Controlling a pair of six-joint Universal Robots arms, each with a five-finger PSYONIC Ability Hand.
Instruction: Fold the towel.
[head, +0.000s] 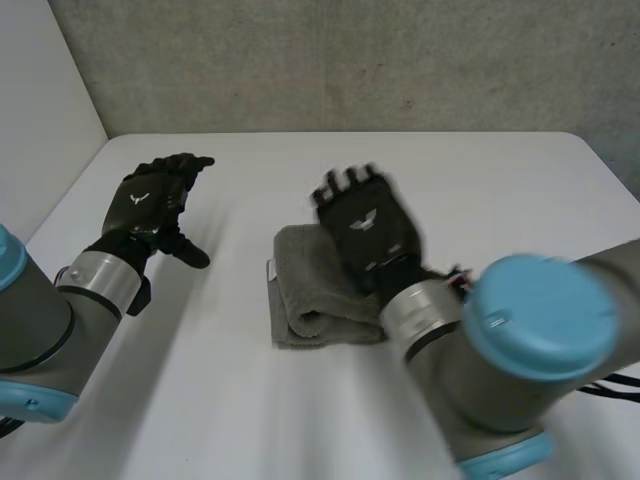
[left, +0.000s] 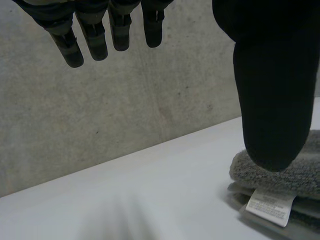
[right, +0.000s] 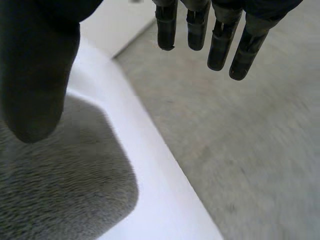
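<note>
Towel status first: in the head view you have the grey terry-cloth towel (head: 312, 292) lying on the white table (head: 200, 390) as a thick, compact stack with a rolled fold at its near edge. I judge the folding to be done or nearly so.

The right black hand (head: 368, 226) hovers over the far part of the stack, fingers straight and spread, grasping nothing. That stance suits a release or a last pat, in my judgement. The left black hand (head: 150, 200) is raised well apart from the towel, fingers loosely extended and empty, probably parked so it does not disturb the layers.

In the left wrist view, the left hand (left: 272, 100) shows straight fingers (left: 100, 42) and a thumb spread wide from them, with nothing between. The towel (left: 290, 175) lies beyond the thumb tip, its layers stacked and a white fabric care label (left: 269, 206) hanging from the edge that faces this hand. A grey concrete wall (left: 125, 115) stands beyond the fingertips.

In the right wrist view, the right hand (right: 35, 75) is fully open, its fingers (right: 215, 42) in the air with no cloth caught. The towel (right: 55, 195) lies under the thumb, and the bare table (right: 150, 165) runs just beside it. The palm does not touch the pile.
</note>
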